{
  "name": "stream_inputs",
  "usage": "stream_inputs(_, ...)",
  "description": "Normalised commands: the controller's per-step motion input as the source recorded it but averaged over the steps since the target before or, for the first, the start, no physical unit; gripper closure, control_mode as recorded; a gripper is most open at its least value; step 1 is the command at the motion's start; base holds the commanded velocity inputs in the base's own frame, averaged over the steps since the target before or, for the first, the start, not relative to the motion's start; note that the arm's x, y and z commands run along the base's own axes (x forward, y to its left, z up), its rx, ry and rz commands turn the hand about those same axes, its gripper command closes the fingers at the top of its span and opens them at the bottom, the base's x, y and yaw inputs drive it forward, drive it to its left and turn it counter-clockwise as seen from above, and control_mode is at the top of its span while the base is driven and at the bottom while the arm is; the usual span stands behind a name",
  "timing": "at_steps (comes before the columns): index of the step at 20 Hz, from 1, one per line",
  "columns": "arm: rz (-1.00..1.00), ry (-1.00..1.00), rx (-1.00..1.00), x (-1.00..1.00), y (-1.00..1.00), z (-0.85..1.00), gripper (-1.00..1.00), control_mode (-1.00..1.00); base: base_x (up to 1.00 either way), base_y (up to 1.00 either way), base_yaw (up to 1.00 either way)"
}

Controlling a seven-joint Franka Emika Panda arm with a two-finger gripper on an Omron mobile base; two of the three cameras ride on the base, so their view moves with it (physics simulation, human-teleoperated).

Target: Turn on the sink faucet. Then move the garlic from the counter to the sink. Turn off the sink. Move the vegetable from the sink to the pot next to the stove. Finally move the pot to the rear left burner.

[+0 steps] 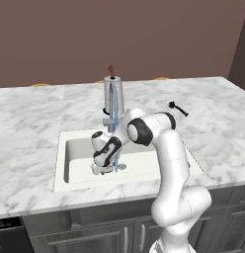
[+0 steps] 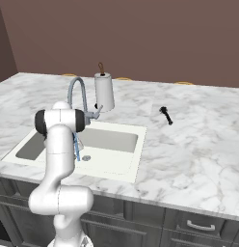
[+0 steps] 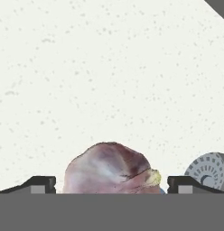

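Observation:
My gripper [image 3: 113,185] is down in the off-white sink [image 1: 75,148] and open. The garlic [image 3: 111,169], a pinkish-purple bulb, lies on the sink floor [image 3: 109,67] between the two fingertips [image 3: 39,184], with a small gap on each side. From the left base camera, the gripper [image 1: 101,169] and garlic [image 1: 106,169] sit just left of the drain. The steel sink faucet [image 1: 113,106] [image 2: 75,91] arches over the basin. A thin blue stream of water [image 1: 115,153] [image 2: 77,147] runs from it. In the right base view my arm hides the gripper.
The round metal drain [image 3: 208,169] [image 2: 86,157] lies close to the right fingertip. A paper towel roll [image 2: 104,91] stands behind the faucet. A small black object [image 2: 165,115] lies on the marble counter [image 2: 198,144] right of the sink.

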Motion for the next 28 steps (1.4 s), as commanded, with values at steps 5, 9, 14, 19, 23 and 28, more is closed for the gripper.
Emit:
stream_inputs(5,0.0,0.0,0.04,-0.07,-0.03,0.09,-1.0,-1.0,0.0,0.0,0.0)
stream_inputs(9,0.05,-0.01,0.04,-0.27,-0.02,0.08,-1.0,-1.0,0.0,0.0,0.0)
stream_inputs(14,0.14,-0.04,0.03,-0.34,0.04,0.14,-1.0,-1.0,0.0,0.0,0.0)
stream_inputs(19,0.22,-0.03,0.0,-0.27,0.09,0.86,-1.0,-1.0,0.0,0.0,0.0)
stream_inputs(23,0.2,-0.03,0.0,-0.2,0.03,1.0,-1.0,-1.0,0.0,0.0,0.0)
stream_inputs(28,0.15,-0.01,0.0,-0.32,0.0,0.9,-1.0,-1.0,0.0,0.0,0.0)
